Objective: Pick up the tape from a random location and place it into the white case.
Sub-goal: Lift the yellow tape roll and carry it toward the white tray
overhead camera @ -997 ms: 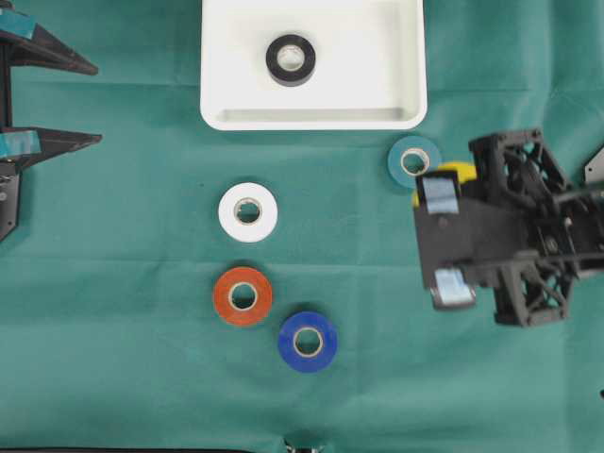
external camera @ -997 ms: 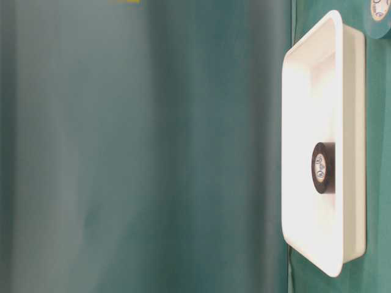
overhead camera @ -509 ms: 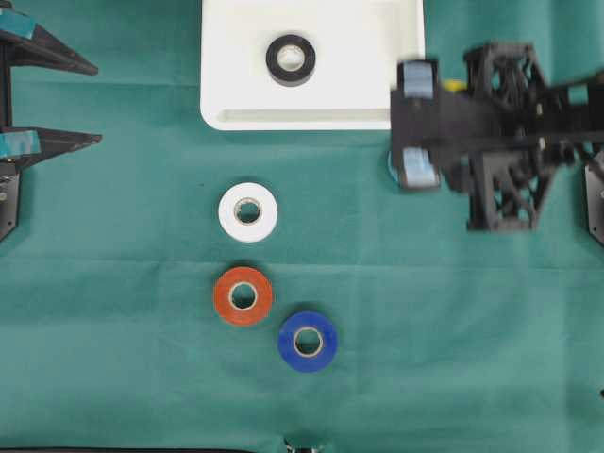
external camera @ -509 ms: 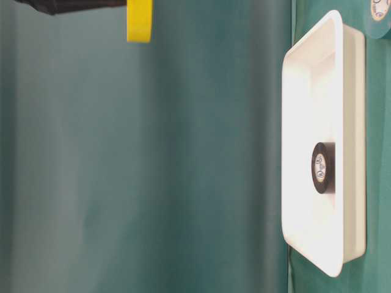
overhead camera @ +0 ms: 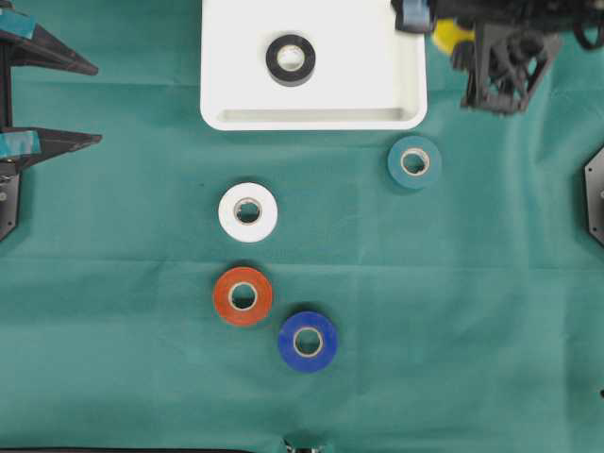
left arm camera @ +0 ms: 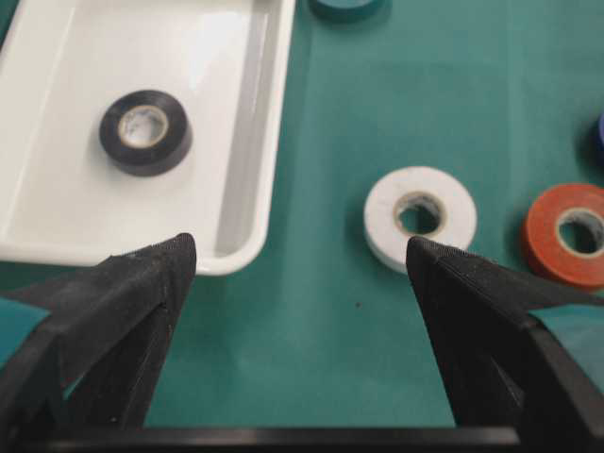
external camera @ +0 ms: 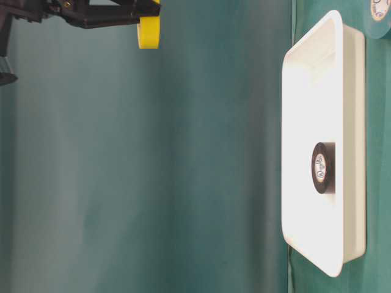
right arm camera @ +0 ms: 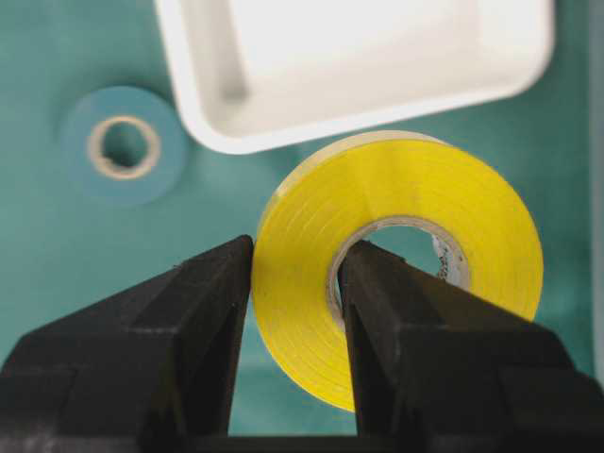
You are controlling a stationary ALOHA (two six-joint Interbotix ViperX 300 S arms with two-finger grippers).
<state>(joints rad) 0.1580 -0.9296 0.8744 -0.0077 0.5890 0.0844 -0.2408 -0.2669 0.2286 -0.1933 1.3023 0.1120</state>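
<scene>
A yellow tape roll (right arm camera: 406,236) hangs in the air with my right gripper (right arm camera: 297,255) shut on its wall, one finger outside and one through the core. From overhead the roll (overhead camera: 451,36) sits just past the right rim of the white case (overhead camera: 311,118), near the top edge. The table-level view shows the roll (external camera: 148,32) high above the cloth. A black tape roll (overhead camera: 291,59) lies flat inside the case. My left gripper (overhead camera: 80,102) rests open at the far left with nothing between its fingers (left arm camera: 142,274).
On the green cloth lie a teal roll (overhead camera: 414,162) below the case's right corner, a white roll (overhead camera: 248,211), an orange-red roll (overhead camera: 243,295) and a blue roll (overhead camera: 308,341). The case's near rim (left arm camera: 255,189) is close to my left gripper.
My right gripper has carried the yellow roll toward the top of the overhead view, beside the case's right rim. The teal roll is uncovered again. The left arm stayed still.
</scene>
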